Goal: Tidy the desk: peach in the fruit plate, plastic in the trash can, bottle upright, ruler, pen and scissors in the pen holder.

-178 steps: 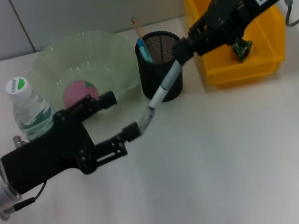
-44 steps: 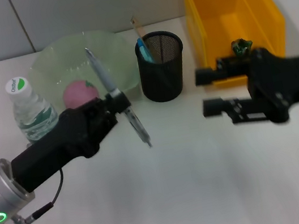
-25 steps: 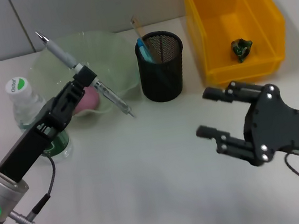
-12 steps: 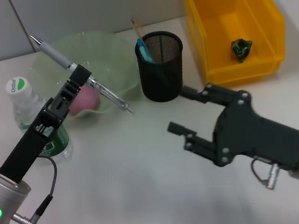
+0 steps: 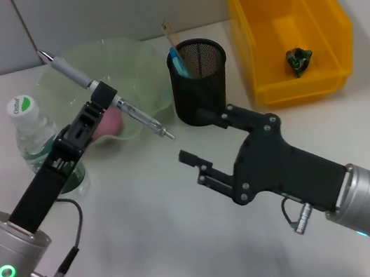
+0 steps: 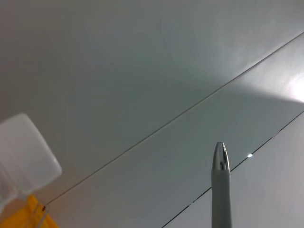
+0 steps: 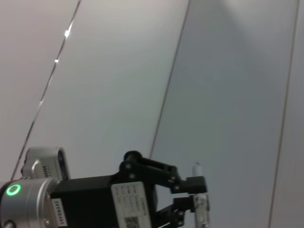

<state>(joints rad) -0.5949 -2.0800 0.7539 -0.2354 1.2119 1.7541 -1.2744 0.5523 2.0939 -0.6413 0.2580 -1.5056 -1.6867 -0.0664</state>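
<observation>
Advanced since half a second ago: right end effector [image 5: 197, 138], fingers spread and empty, nearer the holder [image 5: 201, 91]; left end effector [image 5: 99, 103] clamps pen [image 5: 108, 98] beside it, uninserted; peach [image 5: 107, 124], plastic [image 5: 299, 59], bottle [image 5: 42, 142] done.

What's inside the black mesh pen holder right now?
In the pen holder, a blue-handled item and a wooden ruler stick up at its rim. The mesh wall hides their lower parts and anything on the bottom.
</observation>
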